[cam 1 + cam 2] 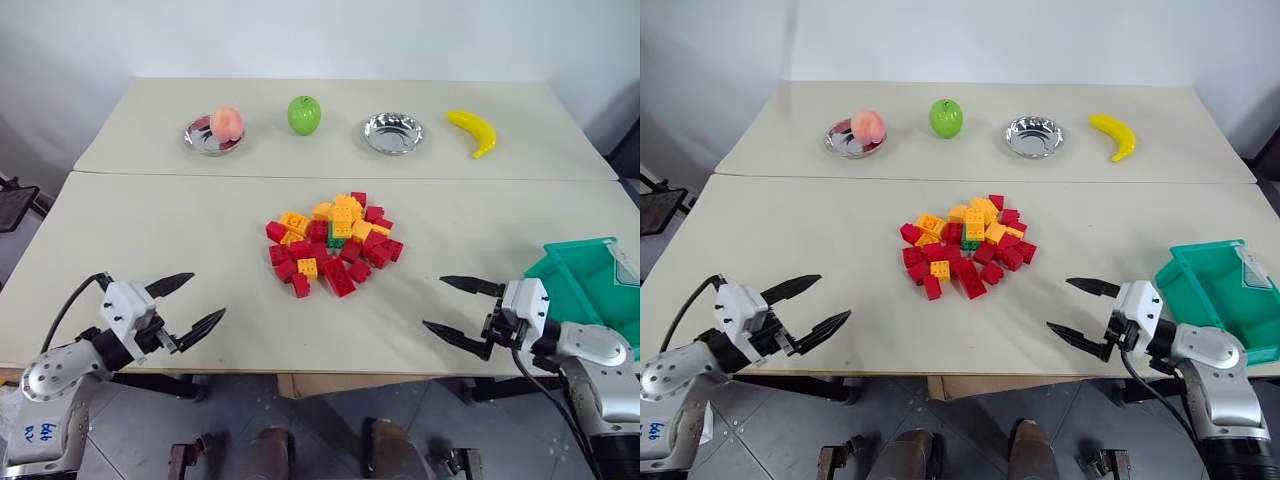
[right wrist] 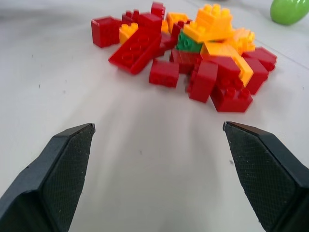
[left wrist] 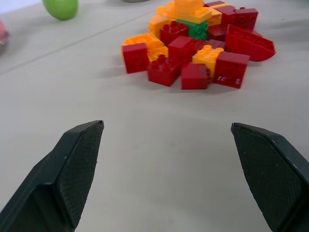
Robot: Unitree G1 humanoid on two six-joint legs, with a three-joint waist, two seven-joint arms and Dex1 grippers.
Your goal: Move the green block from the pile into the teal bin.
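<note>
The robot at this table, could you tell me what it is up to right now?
It is set to move the green block from the pile into the teal bin, but nothing is held yet. The left gripper and right gripper both hover open near the table's front edge, either side of the pile. The block sits wedged under orange bricks.

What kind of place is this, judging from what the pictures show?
Probably a robot test room, not a home: two plain tables pushed together before a bare white wall, with toy bricks in a pile, a teal bin, and fruit set in a row, such as the banana.
</note>
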